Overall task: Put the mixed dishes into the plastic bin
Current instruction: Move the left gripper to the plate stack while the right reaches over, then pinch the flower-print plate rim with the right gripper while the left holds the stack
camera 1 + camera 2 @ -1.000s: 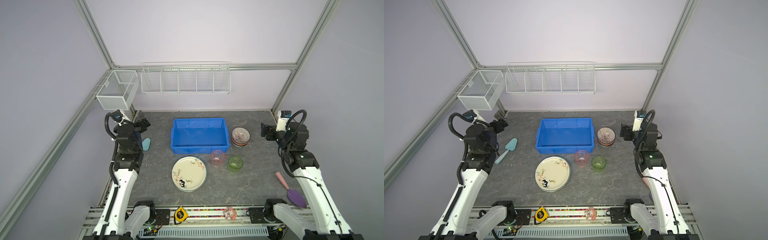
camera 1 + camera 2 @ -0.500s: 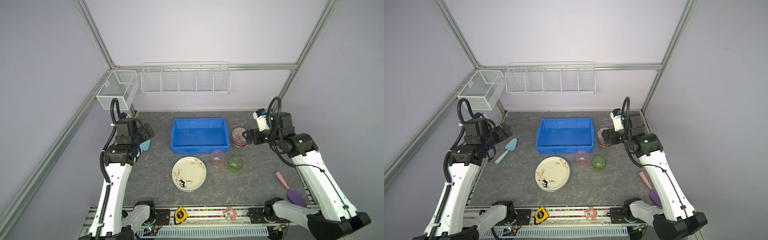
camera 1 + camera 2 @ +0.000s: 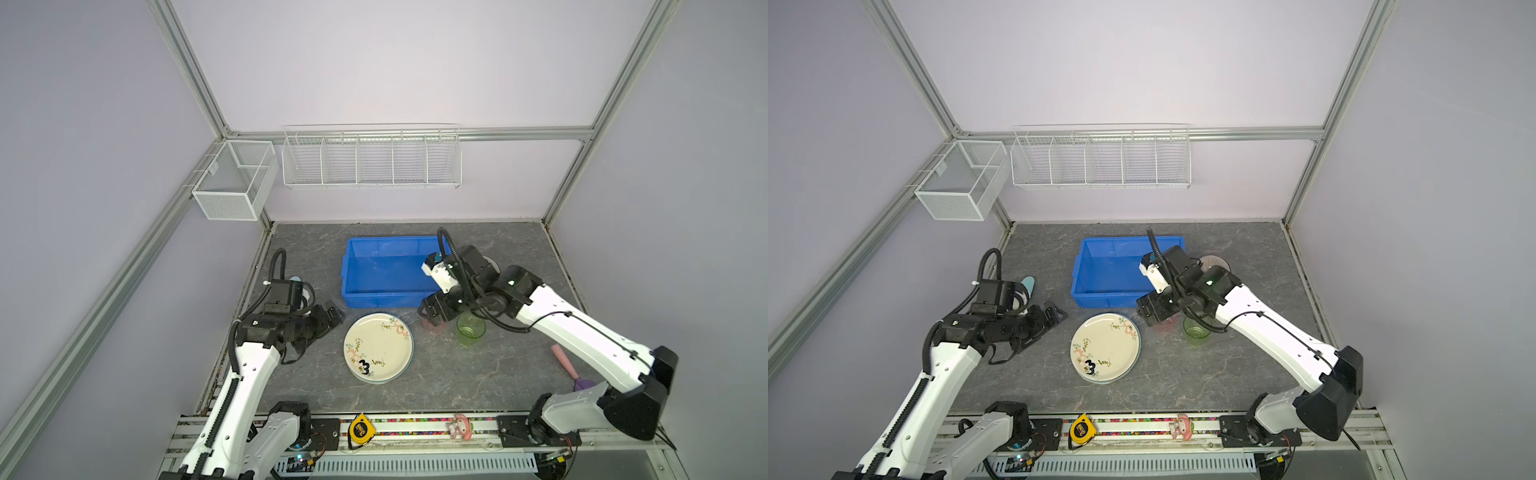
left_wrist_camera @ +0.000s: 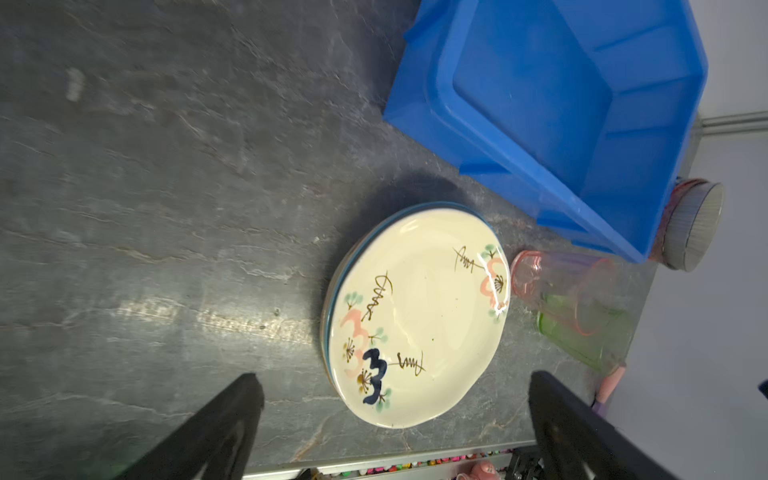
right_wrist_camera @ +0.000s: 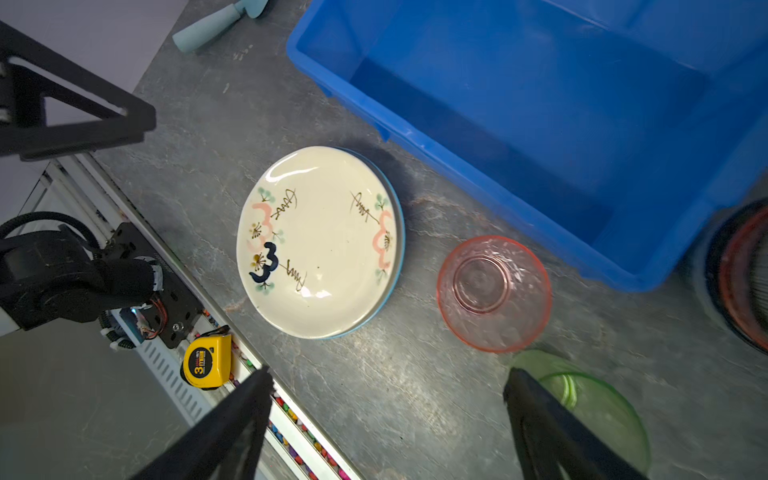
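Blue plastic bin sits at 12 o'clock of the cream plates, pink cup at their 2 o'clock. Left fingers and right fingers are spread, holding nothing.

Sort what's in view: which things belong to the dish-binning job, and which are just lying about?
Part of the job: blue bin, plate stack, pink cup, green cup, stacked bowls.

Just lying about: teal scoop, purple scoop, yellow tape measure, pink figurine, wire baskets.
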`<state>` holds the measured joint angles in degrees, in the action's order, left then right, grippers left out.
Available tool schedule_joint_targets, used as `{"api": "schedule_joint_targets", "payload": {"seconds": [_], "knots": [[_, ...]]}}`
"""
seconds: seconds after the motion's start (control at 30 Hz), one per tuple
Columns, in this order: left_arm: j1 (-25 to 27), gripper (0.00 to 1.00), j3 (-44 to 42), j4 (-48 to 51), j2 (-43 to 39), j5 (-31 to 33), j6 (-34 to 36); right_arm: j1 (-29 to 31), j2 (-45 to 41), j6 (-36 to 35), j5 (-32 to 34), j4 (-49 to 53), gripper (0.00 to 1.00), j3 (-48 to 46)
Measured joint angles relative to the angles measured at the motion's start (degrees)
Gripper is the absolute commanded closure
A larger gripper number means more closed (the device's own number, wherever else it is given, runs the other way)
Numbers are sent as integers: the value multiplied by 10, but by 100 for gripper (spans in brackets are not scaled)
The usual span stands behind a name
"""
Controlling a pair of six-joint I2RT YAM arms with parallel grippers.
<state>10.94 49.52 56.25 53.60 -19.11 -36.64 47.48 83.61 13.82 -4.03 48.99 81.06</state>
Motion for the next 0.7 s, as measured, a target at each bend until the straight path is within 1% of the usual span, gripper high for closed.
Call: {"api": "schedule_joint_targets", "payload": {"seconds": [0.1, 0.17, 0.37, 0.47, 0.6, 0.7], "knots": [[28, 2, -31, -28, 3, -13, -19, 5, 42, 11, -19, -24, 10, 1], [34, 4, -51, -46, 3, -18, -27, 5, 58, 16, -27, -37, 10, 2], [35, 6, -111, -95, 3, -24, -50, 5, 77, 30, -57, -79, 12, 16], [36, 7, -137, -115, 3, -30, -56, 5, 88, 40, -87, -107, 12, 16], [37, 11, -155, -133, 3, -33, -62, 6, 111, 52, -125, -134, 12, 16], [37, 13, -170, -150, 0, -35, -63, 6, 128, 61, -137, -141, 12, 16]]}}
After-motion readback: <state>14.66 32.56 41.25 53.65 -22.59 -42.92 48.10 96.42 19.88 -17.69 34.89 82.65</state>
